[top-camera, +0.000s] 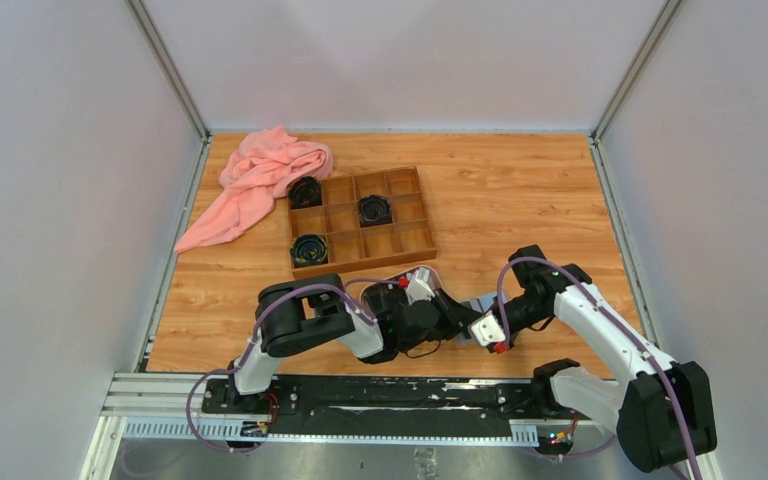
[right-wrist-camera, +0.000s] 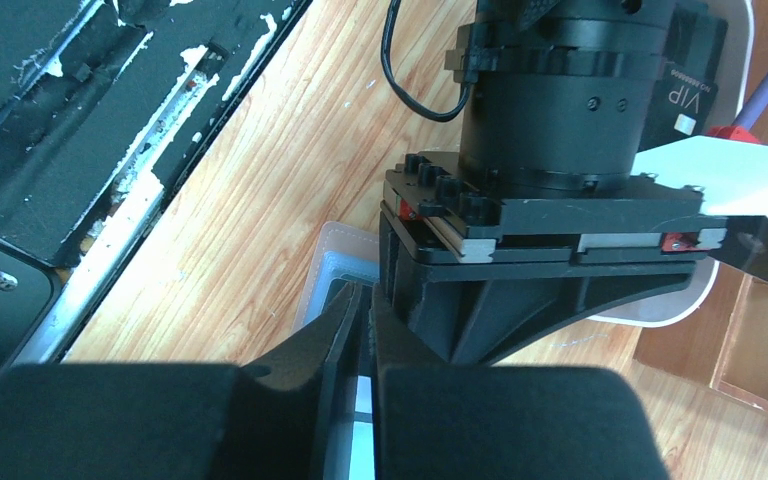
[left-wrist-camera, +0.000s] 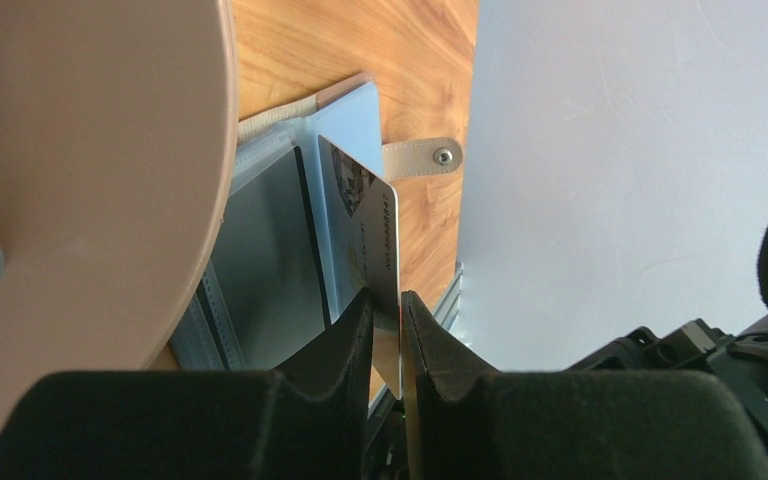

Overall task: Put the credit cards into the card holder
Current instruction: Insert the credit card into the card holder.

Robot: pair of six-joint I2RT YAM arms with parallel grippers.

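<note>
The left gripper (left-wrist-camera: 388, 305) has its 2 black fingers (left-wrist-camera: 345, 335) pressed onto the lower end of 1 grey card (left-wrist-camera: 365, 235), with no gap visible on either side of it. The card stands on edge and reaches away from the fingertips, over the opened card holder (left-wrist-camera: 260, 250). Whether its far end is already in a sleeve cannot be told. The holder lies flat on the wooden table (left-wrist-camera: 360, 40) with its pale grey-blue inside and clear pockets facing up. Its tan snap tab (left-wrist-camera: 422, 157) sticks out past the far side. A pinkish tray (left-wrist-camera: 90, 170) covers the holder's left part in this wrist view. The right gripper (right-wrist-camera: 365, 300) has its fingers drawn almost together at the holder's pale edge (right-wrist-camera: 335, 265). A thin light strip shows in the slit between them (what it is, or whether it is gripped, cannot be told). From above, both wrists meet near the table's front edge, just in front of a brown wooden box (top-camera: 360, 215). 3 black coiled items (top-camera: 374, 209) sit in its compartments. A pink cloth (top-camera: 260, 180) lies bunched at the far left, touching the box's corner.
</note>
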